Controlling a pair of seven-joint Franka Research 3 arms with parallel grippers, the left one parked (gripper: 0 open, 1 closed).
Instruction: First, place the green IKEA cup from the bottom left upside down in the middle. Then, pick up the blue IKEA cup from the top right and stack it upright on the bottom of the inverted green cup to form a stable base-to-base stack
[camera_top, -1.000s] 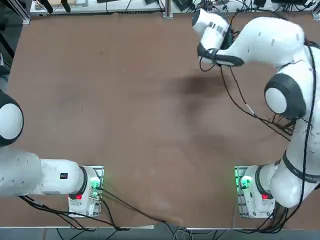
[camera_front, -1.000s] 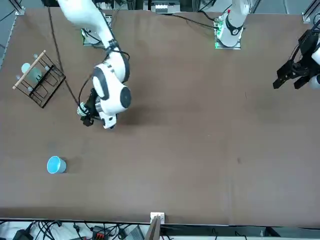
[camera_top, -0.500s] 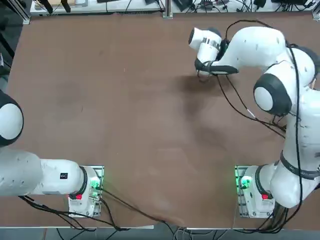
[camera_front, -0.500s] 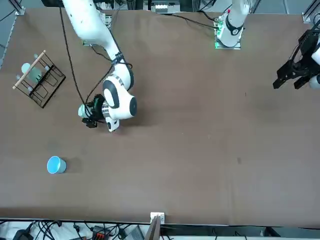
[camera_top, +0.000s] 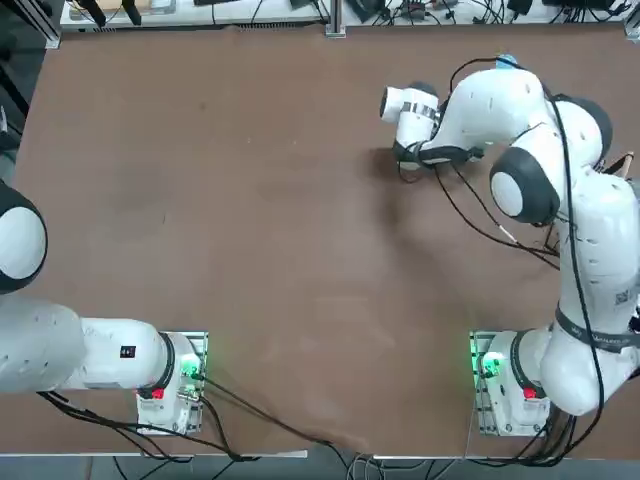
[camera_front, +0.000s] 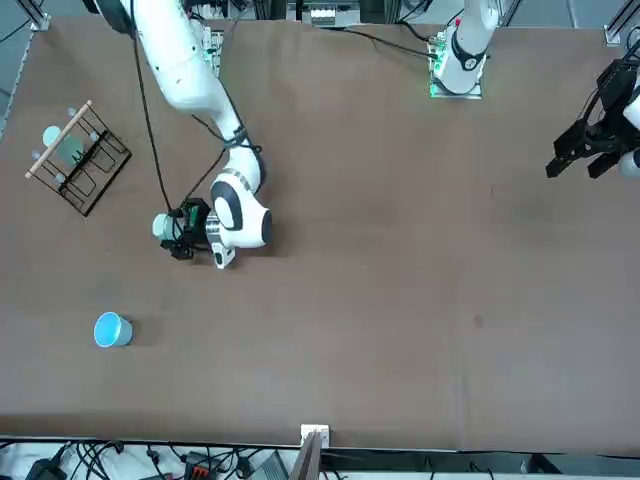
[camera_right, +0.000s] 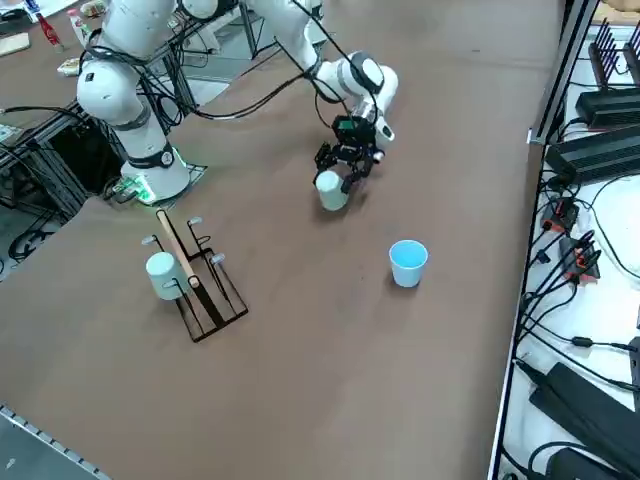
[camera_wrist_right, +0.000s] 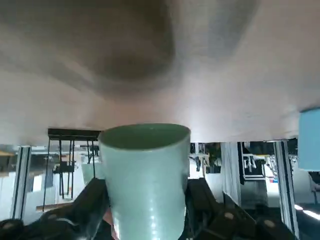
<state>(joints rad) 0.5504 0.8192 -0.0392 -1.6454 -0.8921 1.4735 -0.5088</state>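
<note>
Right gripper (camera_right: 345, 172) grips the green cup (camera_right: 330, 190) low over the brown table (camera_front: 400, 300). Blue cup (camera_front: 112, 329) and rack (camera_front: 78, 156) sit apart; top view hides the green cup.

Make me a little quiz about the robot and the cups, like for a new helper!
1. Which cup is between the fingers of the right tool? A) green cup B) blue cup C) neither
2. True or false: the blue cup lies on its side.
3. Fill in: a third, pale cup is at the wire ____.
Key: 1 A. 2 false, it stands upright on the table. 3 rack.
</note>
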